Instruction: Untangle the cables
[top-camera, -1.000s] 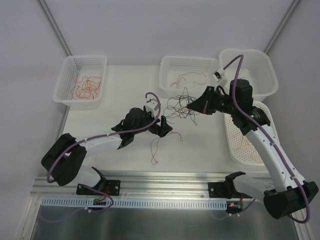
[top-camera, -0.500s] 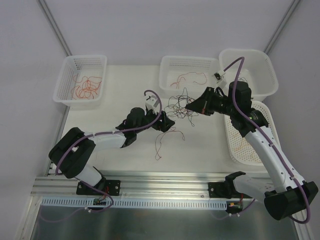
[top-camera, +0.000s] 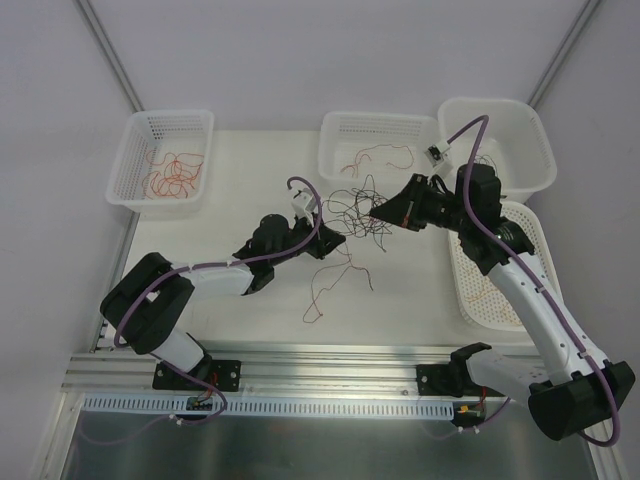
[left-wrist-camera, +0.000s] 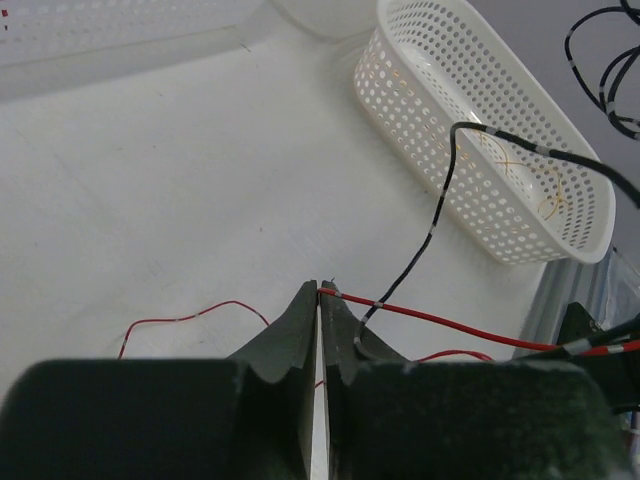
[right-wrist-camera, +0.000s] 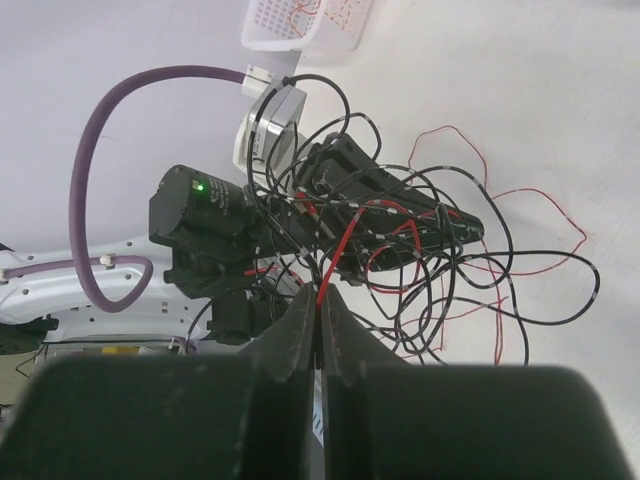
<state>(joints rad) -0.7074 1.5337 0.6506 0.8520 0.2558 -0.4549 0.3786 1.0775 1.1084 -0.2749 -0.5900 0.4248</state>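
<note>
Since a second ago my left gripper (top-camera: 328, 241) has crept a little farther from the near edge, up against the near-left side of the tangle of cables (top-camera: 358, 212). Its fingers are pressed together on a red wire (left-wrist-camera: 430, 320) that runs off to the right in the left wrist view. A black wire (left-wrist-camera: 440, 205) with pale bands arcs up just beside the tips. My right gripper (right-wrist-camera: 320, 305) is pinched closed on a red strand (right-wrist-camera: 345, 240), with black loops of the tangle draped over the left arm's wrist ahead of it. The tangle sits mid-table (top-camera: 400, 310) between the two grippers, and a red tail (top-camera: 318, 285) trails from it toward the near edge.

Farther out, the far-left basket (top-camera: 125, 160) holds a heap of orange and red wires (top-camera: 170, 172). The far-middle basket (top-camera: 330, 140) holds a thin red-orange wire (top-camera: 375, 155). What is in the tub (top-camera: 525, 140) at far right I cannot tell. The long perforated basket (top-camera: 470, 295) on the right holds yellowish tan strands (left-wrist-camera: 545, 195).

Against the earlier view, the red tail has spread wider across the table but reaches no nearer me. The right gripper and all four containers sit where they were.
</note>
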